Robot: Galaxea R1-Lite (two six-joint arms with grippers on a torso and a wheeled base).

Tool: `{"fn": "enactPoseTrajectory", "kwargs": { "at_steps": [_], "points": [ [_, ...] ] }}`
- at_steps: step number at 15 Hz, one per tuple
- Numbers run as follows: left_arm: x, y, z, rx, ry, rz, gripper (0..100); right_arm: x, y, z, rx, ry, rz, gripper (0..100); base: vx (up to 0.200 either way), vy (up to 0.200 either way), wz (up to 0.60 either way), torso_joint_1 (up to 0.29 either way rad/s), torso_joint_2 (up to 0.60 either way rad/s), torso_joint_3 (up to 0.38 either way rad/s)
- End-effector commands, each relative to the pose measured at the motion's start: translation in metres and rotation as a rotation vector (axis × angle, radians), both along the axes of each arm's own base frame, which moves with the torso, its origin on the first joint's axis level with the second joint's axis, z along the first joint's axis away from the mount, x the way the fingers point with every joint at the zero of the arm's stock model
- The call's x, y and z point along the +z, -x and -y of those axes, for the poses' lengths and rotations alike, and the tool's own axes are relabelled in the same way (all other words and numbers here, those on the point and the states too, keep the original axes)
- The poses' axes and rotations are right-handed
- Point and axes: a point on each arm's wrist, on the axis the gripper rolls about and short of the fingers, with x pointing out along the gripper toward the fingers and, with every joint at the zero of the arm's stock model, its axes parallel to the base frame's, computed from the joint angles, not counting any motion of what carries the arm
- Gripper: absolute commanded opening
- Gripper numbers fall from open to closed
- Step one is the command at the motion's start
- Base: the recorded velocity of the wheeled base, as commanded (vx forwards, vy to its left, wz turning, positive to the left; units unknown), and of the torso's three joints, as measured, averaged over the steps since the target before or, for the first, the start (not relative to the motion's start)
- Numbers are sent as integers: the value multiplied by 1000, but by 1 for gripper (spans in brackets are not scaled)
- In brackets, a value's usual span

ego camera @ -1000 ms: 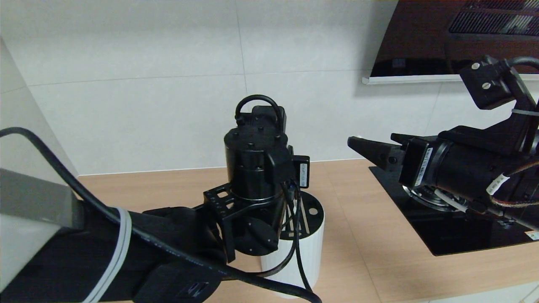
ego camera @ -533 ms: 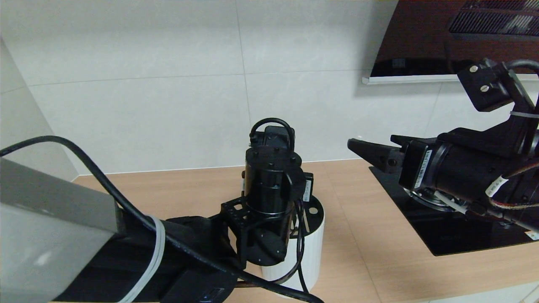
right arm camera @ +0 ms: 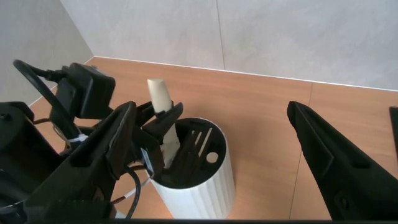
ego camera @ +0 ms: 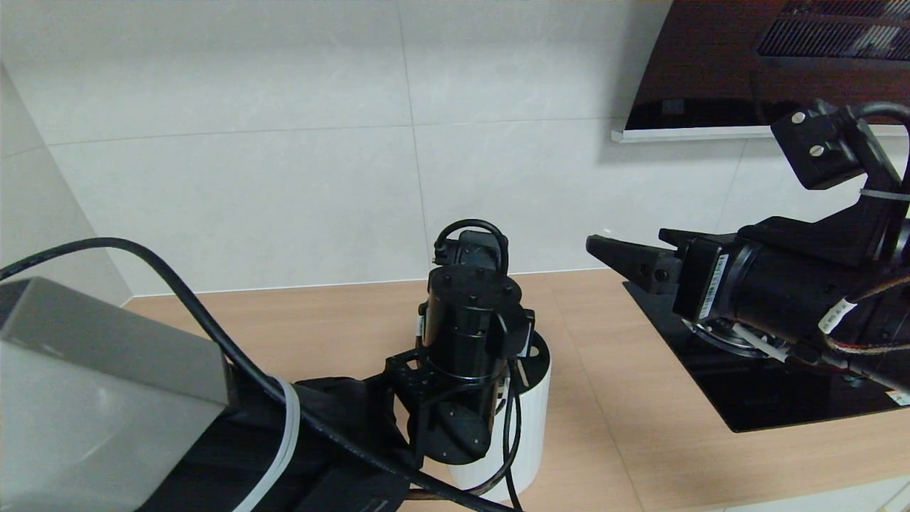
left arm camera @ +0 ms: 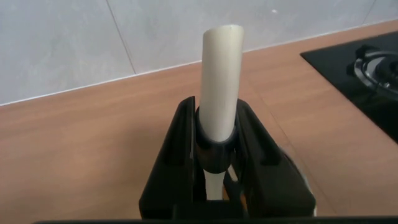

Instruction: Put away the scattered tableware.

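A utensil with a cream handle (left arm camera: 221, 74) stands upright in my left gripper (left arm camera: 214, 134), which is shut on it. In the right wrist view the left gripper (right arm camera: 163, 127) holds that cream handle (right arm camera: 158, 93) directly over the white ribbed holder (right arm camera: 205, 183), and the utensil's lower end dips among the slots of the black lid, where it is hidden. From the head, my left wrist (ego camera: 466, 334) covers most of the holder (ego camera: 530, 427). My right gripper (ego camera: 633, 249) hangs open in the air to the right of the holder, holding nothing.
A black hob (ego camera: 746, 398) with a burner lies in the wooden counter (ego camera: 298, 320) on the right, under my right arm. A dark range hood (ego camera: 711, 64) hangs above it. A tiled wall closes the back, and the counter's front edge runs at lower right.
My left arm has shifted right and down, bringing the held utensil lower over the holder. The right arm has barely moved.
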Motion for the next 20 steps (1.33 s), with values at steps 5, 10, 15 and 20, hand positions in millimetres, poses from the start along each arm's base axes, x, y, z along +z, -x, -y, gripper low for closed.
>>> {"fn": "enactPoseTrajectory", "kwargs": {
  "at_steps": [5,10,15,20],
  "points": [
    [-1,0,0,2,-1,0,100,-1,0,0,0,2,-2,100,0,0,0,0,0,0],
    [2,0,0,1,5,4,100,-1,0,0,0,4,-4,100,0,0,0,0,0,0],
    [43,8,-19,15,94,75,100,-1,0,0,2,2,-2,100,0,0,0,0,0,0],
    [122,22,-101,95,258,240,100,4,-2,14,-58,4,24,100,0,0,0,0,0,0]
  ]
}}
